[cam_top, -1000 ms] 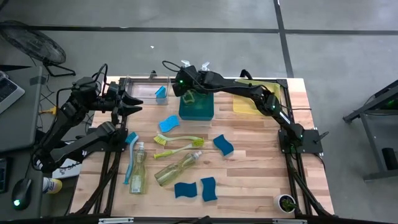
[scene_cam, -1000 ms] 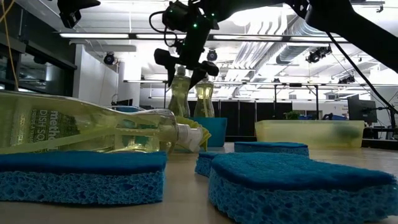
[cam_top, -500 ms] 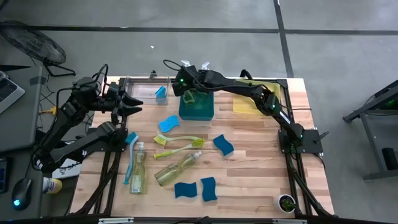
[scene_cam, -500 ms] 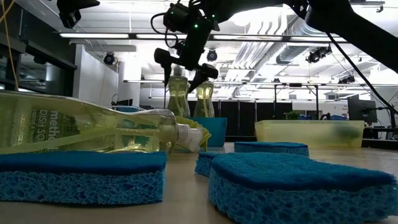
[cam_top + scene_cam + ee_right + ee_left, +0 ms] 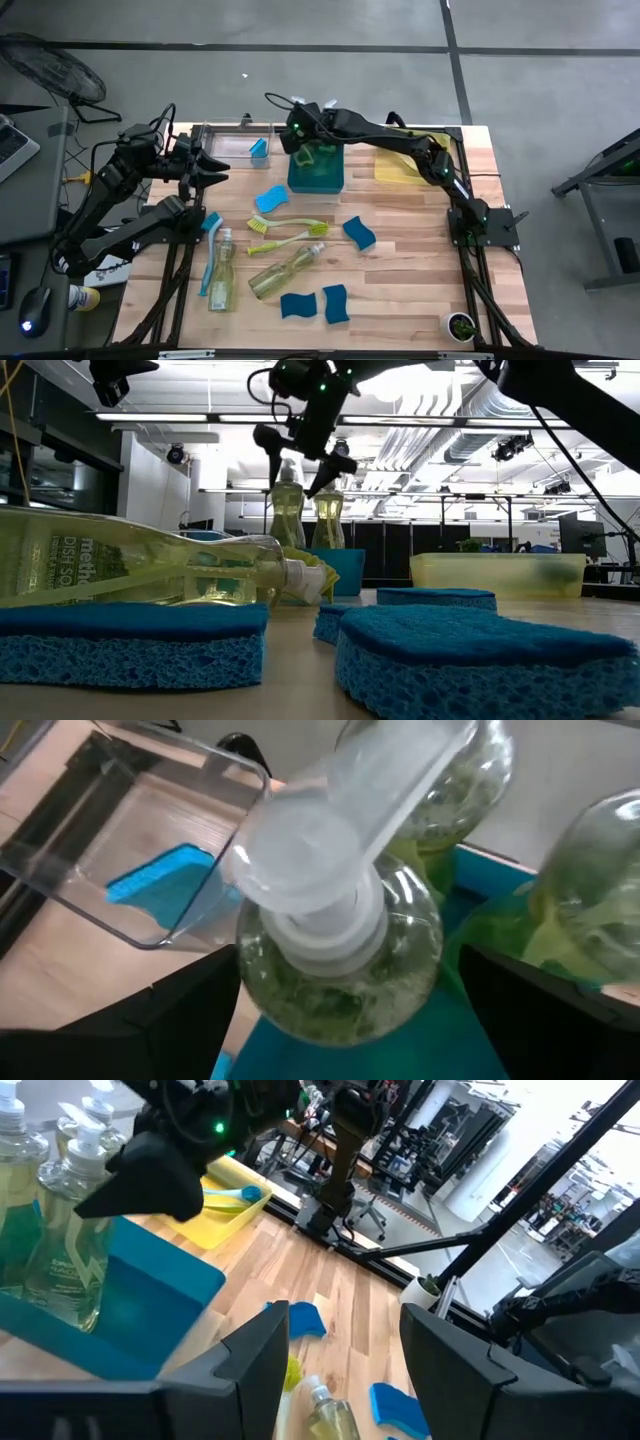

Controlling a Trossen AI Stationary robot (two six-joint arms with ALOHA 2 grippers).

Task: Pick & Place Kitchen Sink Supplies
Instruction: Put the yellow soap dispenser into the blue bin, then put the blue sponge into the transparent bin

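With the clear pump bottle of yellow-green soap (image 5: 340,970) upright in the teal rectangular bin (image 5: 315,177) beside others: right pincer (image 5: 303,458) spread wide above its pump head, holding nothing. Best lifted straight up, clear of the nozzles, before swinging toward the supplies remaining on the wooden tabletop (image 5: 410,255). Left pincer (image 5: 212,167) part-open, empty, waiting near the clear bin (image 5: 225,140).

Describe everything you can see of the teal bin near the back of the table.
The teal bin is a rectangular, open-topped tub that looks like opaque plastic, standing upright on the wooden table near its back edge, between the clear bin and the yellow bin. Three clear pump bottles of yellow-green soap stand upright inside it. The right tool hangs open just above those bottles, touching neither bin nor bottle.
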